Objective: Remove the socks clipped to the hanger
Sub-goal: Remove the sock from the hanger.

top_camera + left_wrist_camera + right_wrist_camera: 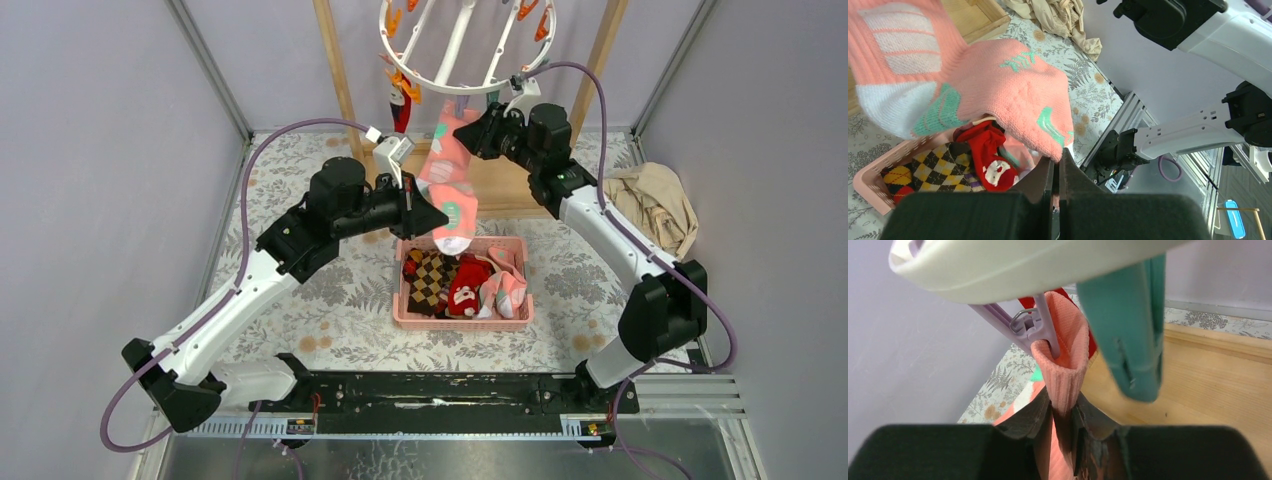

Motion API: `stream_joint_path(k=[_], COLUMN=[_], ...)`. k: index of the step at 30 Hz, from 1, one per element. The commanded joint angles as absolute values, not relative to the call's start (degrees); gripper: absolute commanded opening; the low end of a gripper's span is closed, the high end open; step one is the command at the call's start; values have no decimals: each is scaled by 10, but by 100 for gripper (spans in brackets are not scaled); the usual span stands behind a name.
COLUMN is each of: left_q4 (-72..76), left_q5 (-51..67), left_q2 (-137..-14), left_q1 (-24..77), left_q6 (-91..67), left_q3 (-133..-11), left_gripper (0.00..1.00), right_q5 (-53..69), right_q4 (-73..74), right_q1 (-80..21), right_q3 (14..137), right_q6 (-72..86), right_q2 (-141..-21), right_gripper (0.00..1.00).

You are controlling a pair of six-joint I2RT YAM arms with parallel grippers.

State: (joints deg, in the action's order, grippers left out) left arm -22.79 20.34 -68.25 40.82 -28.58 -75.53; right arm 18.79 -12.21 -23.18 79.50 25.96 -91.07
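A pink sock [447, 180] with teal patches hangs from the white round hanger [432, 75]. A lilac clip [1034, 326] holds its ribbed cuff [1064, 367]. My right gripper [1064, 412] is part open around that cuff just below the clip, seen up by the ring in the top view [476, 128]. My left gripper [1057, 161] is shut on the lower edge of the same sock [998, 90], above the basket [432, 213]. A red sock [402, 112] hangs from an orange clip on the ring's left side.
A pink basket [462, 320] under the sock holds an argyle sock [428, 280], a red sock [468, 287] and a pink one [508, 292]. Wooden frame posts [338, 70] flank the hanger. A teal clip [1128, 340] dangles beside the cuff. Beige cloth [655, 205] lies at right.
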Motion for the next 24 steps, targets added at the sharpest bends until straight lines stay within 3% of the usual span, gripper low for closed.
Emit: stream_joint_path(k=[1,16,19,24], left_q4=[-232,-241,-241,-245], left_q5=[191,172,172,167], left_q2=[-667,-647,-646,-640], left_q1=[407,407,407,407], left_q6=[-273,-284,-286,-289], left_q3=[-772,-757,-756,-754], left_gripper=[0,0,0,0], right_q5=[194,177,178,175], right_q4=[-138,-73,-67,-33], right_q1=[-229,-227,-226,-224], right_q3=[785,748,747,758], right_q6=[260,231,233,233], right_q2=[-861,-794,-789,-786], right_gripper=[23,25,31,52])
